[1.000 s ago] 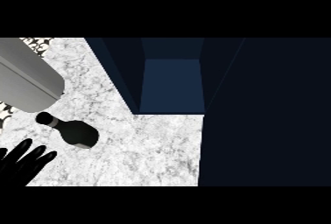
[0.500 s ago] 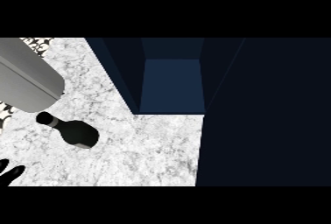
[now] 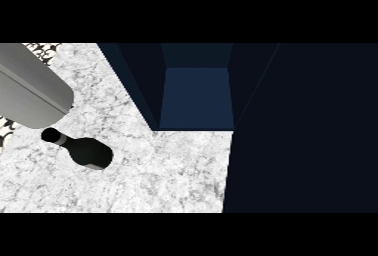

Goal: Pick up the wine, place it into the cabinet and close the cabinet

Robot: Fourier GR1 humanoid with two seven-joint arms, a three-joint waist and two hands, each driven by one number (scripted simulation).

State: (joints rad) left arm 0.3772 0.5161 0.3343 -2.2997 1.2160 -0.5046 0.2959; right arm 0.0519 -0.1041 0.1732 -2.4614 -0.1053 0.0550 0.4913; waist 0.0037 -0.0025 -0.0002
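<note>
Looking steeply down at a white marbled counter (image 3: pixel 170 175), the view shows a dark wine bottle (image 3: pixel 83 151) at about 8 o'clock. It rests on the stone with its capped neck pointing toward 10 o'clock. Whether it stands upright or lies tilted cannot be told from this angle.

A grey cylinder (image 3: pixel 29 85) fills the corner at 10 o'clock, its rounded end just beside the bottle's cap.

A dark navy cabinet (image 3: pixel 303 125) spans from 12 through 4 o'clock, well apart from the bottle. It is open, with a lighter blue inner panel (image 3: pixel 196 97) at 12 o'clock.

Neither the left hand nor the right hand shows, so whether their fingers are released or clenched cannot be told.
</note>
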